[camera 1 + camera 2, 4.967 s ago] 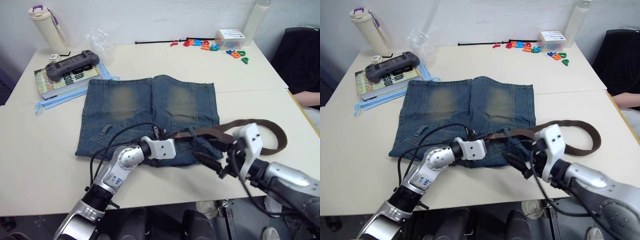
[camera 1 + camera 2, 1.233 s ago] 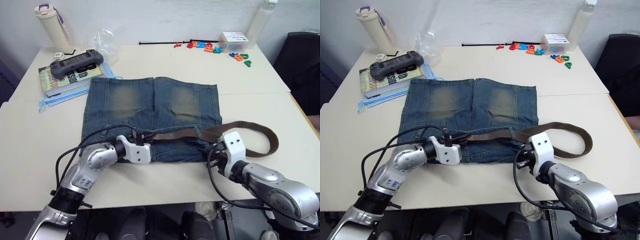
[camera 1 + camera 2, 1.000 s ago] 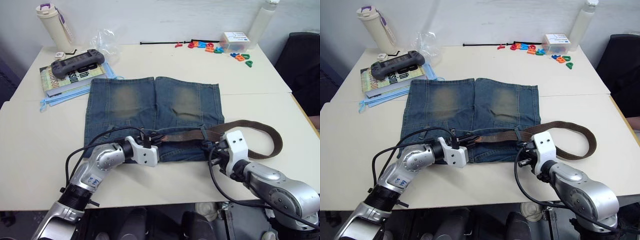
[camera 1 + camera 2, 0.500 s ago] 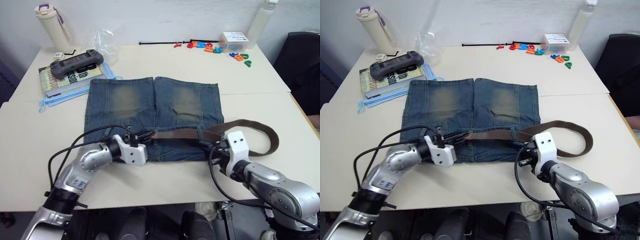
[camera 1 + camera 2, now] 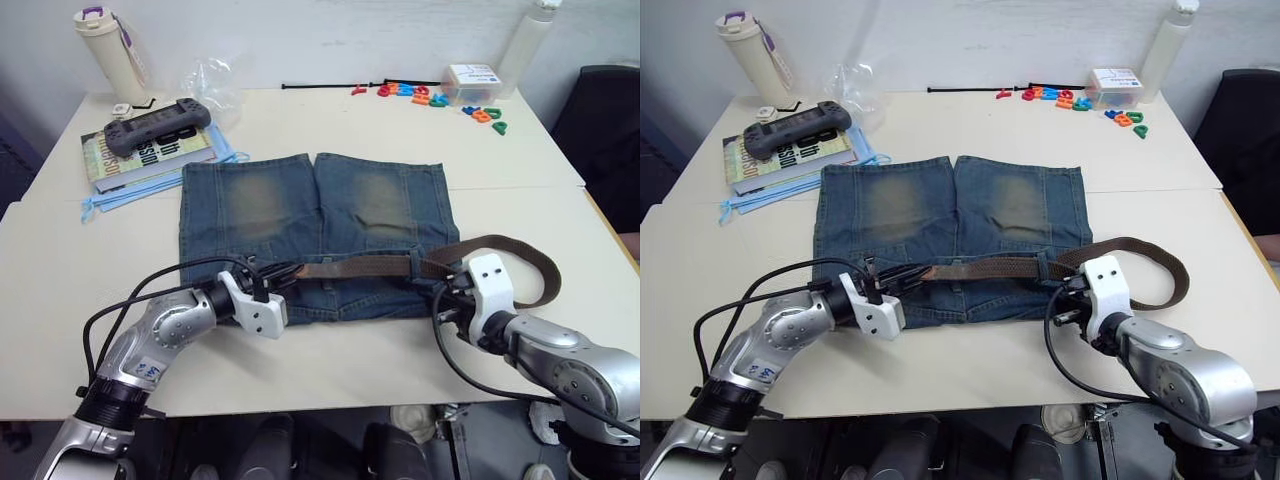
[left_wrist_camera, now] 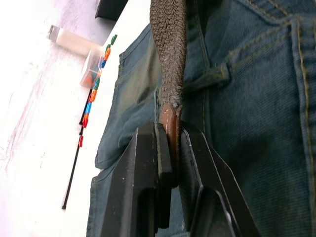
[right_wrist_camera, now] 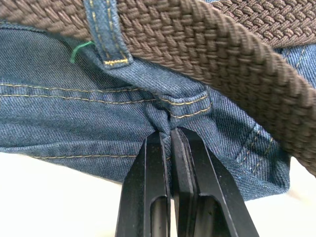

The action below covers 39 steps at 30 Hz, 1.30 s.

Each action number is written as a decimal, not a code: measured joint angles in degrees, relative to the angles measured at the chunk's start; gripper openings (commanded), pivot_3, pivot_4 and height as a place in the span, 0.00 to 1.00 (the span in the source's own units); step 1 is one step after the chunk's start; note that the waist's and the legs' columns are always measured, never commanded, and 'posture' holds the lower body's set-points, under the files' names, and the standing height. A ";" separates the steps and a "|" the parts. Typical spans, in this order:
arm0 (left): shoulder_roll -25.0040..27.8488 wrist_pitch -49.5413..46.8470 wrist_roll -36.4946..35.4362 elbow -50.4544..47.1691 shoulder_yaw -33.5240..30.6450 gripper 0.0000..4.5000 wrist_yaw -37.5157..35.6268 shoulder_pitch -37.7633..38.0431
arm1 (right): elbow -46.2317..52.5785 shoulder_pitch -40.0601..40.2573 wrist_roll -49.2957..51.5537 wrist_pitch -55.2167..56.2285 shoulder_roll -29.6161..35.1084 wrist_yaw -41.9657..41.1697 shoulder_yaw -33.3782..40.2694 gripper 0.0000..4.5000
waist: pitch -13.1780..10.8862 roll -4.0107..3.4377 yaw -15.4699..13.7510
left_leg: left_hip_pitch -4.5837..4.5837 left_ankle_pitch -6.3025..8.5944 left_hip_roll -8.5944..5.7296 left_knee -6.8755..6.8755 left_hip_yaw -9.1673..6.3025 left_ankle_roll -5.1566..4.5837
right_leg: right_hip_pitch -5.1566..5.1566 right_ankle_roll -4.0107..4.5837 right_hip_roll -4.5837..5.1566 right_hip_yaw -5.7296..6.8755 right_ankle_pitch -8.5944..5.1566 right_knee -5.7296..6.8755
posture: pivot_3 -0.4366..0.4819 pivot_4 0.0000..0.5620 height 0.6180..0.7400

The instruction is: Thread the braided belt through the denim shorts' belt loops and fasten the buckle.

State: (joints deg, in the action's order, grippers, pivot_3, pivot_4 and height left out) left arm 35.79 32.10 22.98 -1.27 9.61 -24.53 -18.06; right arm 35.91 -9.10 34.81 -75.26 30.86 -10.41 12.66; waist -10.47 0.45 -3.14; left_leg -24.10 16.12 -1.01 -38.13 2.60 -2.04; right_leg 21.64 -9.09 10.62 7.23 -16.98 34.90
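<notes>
The denim shorts [image 5: 315, 225] lie flat on the table, waistband toward me. The braided belt [image 5: 365, 267] runs along the waistband and curls into a slack loop [image 5: 540, 270] on the right. My left gripper [image 5: 283, 272] is shut on the belt's tan leather tip [image 6: 169, 123], just left of the waistband's middle. A belt loop [image 6: 210, 79] lies beside the strap. My right gripper [image 5: 445, 298] is shut on a fold of denim [image 7: 165, 121] at the waistband's right end, just below another belt loop [image 7: 101, 29] with the belt [image 7: 207, 54] under it. The buckle is hidden.
A book with a game controller [image 5: 158, 125] and a cream bottle [image 5: 105, 50] sit at the back left. Coloured letters [image 5: 430, 95], a white box [image 5: 468, 78] and a thin black cable [image 5: 330, 86] lie along the far edge. The table's front edge [image 5: 330, 395] is close below both grippers.
My left gripper has drawn the belt tip leftward along the waistband, and the strap lies straighter. The right gripper has closed on the denim. The camera has shifted slightly.
</notes>
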 measured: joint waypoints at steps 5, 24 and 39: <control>-2.20 -1.27 0.32 0.02 0.86 0.07 0.05 -1.17 | 0.31 -2.03 2.73 -2.76 -3.77 -0.19 5.89 0.00 | 0.00 -0.01 0.32 | -0.01 -0.01 0.02 0.02 0.01 0.01 | 0.01 0.00 -0.02 0.00 0.00 0.02 | 0.48 0.27 0.70; -6.96 -4.71 1.32 0.19 4.10 0.07 0.00 -2.71 | 7.75 -10.41 30.22 -16.41 -19.43 2.50 28.79 0.91 | -0.05 -0.11 1.74 | -0.02 -0.01 0.11 0.08 -0.03 0.05 | 0.06 0.03 -0.06 0.07 -0.01 0.06 | 0.48 0.27 0.70; -6.91 -5.76 1.85 -0.07 3.96 0.07 0.13 -2.82 | -0.60 0.41 69.00 27.63 -23.39 50.44 -3.32 0.91 | -0.05 -0.20 2.86 | -0.03 -0.03 0.09 0.07 0.43 0.00 | 0.50 0.01 -0.01 -0.28 -0.01 0.41 | 0.48 0.27 0.70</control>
State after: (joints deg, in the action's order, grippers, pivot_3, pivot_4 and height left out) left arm 28.88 26.34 24.82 -1.34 13.56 -24.41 -20.88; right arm 35.31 -8.69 103.81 -47.63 7.47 40.03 9.35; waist -10.52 0.24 -0.28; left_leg -24.13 16.09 -0.91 -38.06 3.03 -2.04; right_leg 22.14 -9.09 10.61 6.96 -16.98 35.31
